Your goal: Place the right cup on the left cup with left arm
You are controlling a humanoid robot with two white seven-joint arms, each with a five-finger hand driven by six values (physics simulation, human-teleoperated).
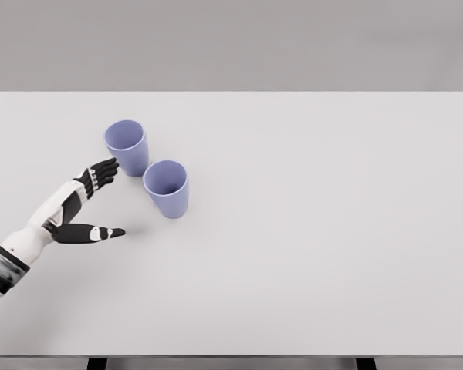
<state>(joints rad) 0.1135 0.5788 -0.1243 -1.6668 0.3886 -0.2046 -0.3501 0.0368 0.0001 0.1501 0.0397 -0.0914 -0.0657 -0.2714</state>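
While sitting this close together: easy to knock over.
Left hand: fingers spread, empty, almost touching left cup.
Right cup: upright, just beside it.
Risk: bumping the wrong cup reaching across.

Both cups matt lavender plastic; table smooth matt white.

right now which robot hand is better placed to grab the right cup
Left. The left robot hand is open on the table beside the left cup, near the right cup. No right arm is in view.
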